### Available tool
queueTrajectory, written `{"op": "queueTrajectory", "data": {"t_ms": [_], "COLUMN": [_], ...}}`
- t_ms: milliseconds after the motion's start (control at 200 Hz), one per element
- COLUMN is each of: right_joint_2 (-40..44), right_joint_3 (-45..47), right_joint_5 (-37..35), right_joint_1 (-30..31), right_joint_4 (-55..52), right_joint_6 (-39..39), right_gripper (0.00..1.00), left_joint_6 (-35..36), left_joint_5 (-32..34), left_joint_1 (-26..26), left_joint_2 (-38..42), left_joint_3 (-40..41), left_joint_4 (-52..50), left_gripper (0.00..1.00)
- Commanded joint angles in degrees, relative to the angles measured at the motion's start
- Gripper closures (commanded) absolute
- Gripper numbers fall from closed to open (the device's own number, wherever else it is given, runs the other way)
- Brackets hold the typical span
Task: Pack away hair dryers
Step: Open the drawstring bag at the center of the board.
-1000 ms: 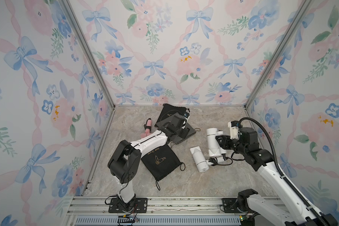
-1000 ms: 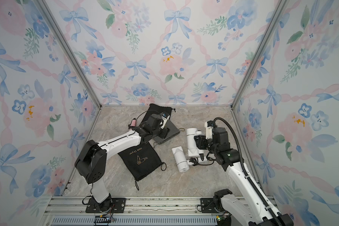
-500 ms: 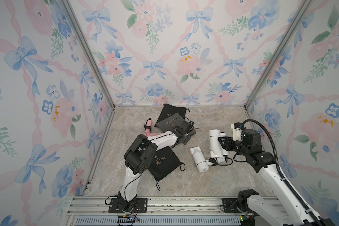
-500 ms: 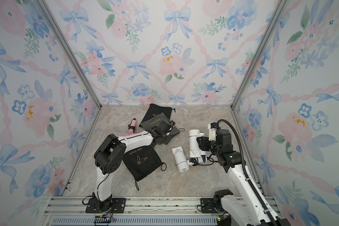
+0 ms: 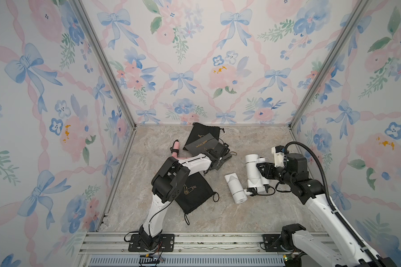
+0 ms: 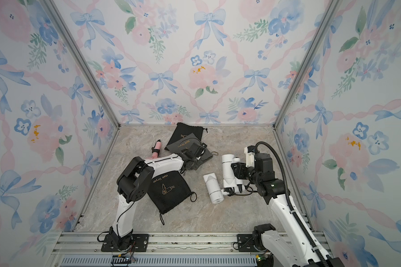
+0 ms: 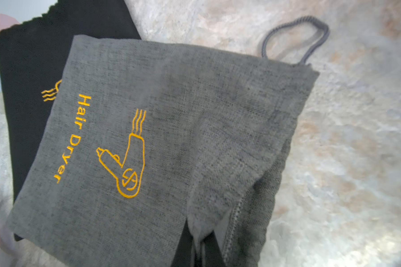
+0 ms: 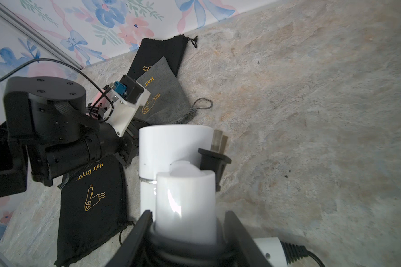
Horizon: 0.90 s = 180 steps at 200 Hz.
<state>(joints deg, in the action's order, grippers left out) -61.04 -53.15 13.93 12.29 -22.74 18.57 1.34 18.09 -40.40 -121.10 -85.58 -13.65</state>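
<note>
Currently, in both top views, the left gripper point(image 5: 219, 159) pinches the mouth edge of the grey pouch point(image 5: 199, 144) at 12 o'clock. The right gripper point(image 5: 262, 172) clamps the held white dryer point(image 5: 252, 170) at 3 o'clock. The second white dryer point(image 5: 234, 188) lies just beside it at 4 o'clock, and the pink dryer point(image 5: 176, 148) sits at 10 o'clock, partly hidden. Hazard: swinging the held unit may knock the second one. The far black pouch point(image 6: 188, 131) at 12 o'clock and the near black pouch point(image 6: 169, 189) at 8 o'clock lie flat and appear empty.

Left wrist view: grey fabric tents toward the jaws. Whether one layer or both is pinched cannot be determined; a two-layer pinch would keep the mouth closed. The grey pouch looks empty and overlaps the far black pouch, which a lift may drag.

Right wrist view: the jaws bracket a white cylindrical section of the dryer. The plug point(image 8: 214, 159) protrudes beside the barrel and may snag a pouch hem on insertion.
</note>
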Motion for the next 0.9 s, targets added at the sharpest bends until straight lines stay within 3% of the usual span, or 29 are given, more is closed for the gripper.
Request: {"op": "queueTrajectory", "data": {"t_ms": [0,340,600,895], "right_joint_2": [-1.22,-5.30,-13.28,-22.31], "right_joint_3": [0.19,0.33,-3.89,-10.90], "right_joint_5": [1.11,0.85,-0.46,-2.48], "right_joint_1": [2.10,10.99,18.02,19.79], "right_joint_4": [4.73,12.07,13.44,13.24], "right_joint_6": [-1.57,-5.97,-9.91,-12.53], "right_gripper": [0.68,0.67,0.67,0.67], "left_joint_6": [-1.94,-8.42,-8.95,-8.24], "left_joint_5": [-4.13,-18.08,-20.96,-20.51], "left_joint_1": [2.02,6.95,7.30,7.26], "left_joint_2": [4.73,11.43,13.67,15.45], "left_joint_3": [-1.17,0.93,1.28,3.28], "left_joint_4": [-0.63,-1.75,-1.73,-1.73], "left_gripper": [1.00,0.97,0.96,0.96]}}
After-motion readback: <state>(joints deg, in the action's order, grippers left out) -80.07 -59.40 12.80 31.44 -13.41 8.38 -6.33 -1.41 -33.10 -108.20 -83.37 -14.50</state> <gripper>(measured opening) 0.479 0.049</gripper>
